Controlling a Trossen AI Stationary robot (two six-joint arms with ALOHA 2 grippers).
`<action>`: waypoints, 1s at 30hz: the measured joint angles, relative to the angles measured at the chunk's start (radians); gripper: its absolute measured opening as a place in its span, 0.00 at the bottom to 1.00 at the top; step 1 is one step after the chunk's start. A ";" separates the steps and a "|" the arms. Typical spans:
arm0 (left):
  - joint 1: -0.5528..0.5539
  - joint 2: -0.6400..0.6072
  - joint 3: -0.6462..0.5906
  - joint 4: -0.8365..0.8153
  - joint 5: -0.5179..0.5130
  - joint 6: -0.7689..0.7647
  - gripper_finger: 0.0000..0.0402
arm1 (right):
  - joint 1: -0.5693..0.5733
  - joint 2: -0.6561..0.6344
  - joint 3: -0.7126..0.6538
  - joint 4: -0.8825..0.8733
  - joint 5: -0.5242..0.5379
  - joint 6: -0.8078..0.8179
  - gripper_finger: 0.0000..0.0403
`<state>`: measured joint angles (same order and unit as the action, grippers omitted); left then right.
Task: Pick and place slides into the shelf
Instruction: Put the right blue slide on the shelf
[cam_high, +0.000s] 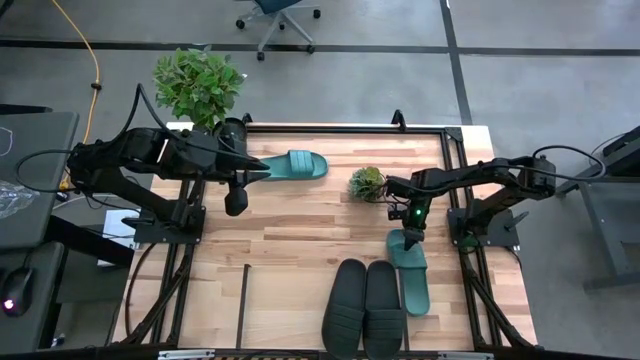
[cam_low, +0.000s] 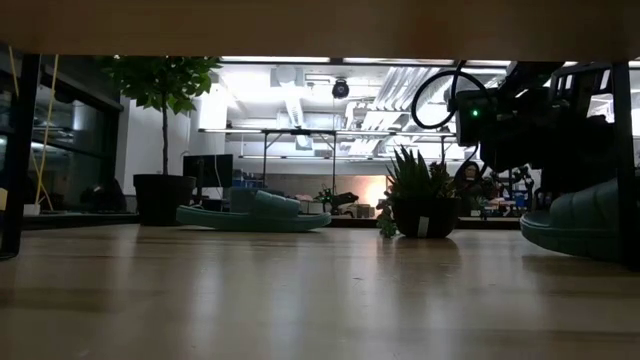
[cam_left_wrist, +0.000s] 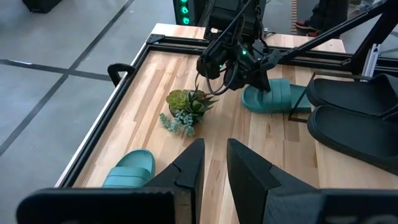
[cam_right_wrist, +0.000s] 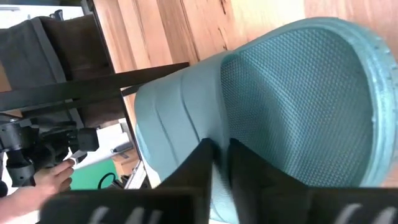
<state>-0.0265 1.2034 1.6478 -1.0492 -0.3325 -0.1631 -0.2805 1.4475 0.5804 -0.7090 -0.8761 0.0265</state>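
Lab: office chair (cam_high: 278, 20), exposed ceiling ducts (cam_low: 300, 95)

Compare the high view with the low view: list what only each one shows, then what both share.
Only the high view: two black slides side by side at the near edge, and the left claw over the table's far left.
Only the low view: the room behind the table.
Both: the far teal slide, the big plant, the small potted plant, and the right claw at the second teal slide.
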 joint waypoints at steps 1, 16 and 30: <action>0.000 0.000 0.000 0.000 0.000 0.000 0.14 | 0.000 0.000 0.000 0.000 -0.001 0.000 0.03; 0.000 0.000 0.000 0.000 0.000 0.000 0.14 | 0.000 -0.001 0.000 -0.018 -0.044 0.054 0.01; 0.000 0.000 0.000 0.000 -0.001 0.000 0.14 | 0.000 -0.154 0.111 -0.195 0.164 0.070 0.00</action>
<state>-0.0265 1.2034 1.6482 -1.0489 -0.3332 -0.1630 -0.2810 1.2936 0.6910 -0.9044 -0.7117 0.0962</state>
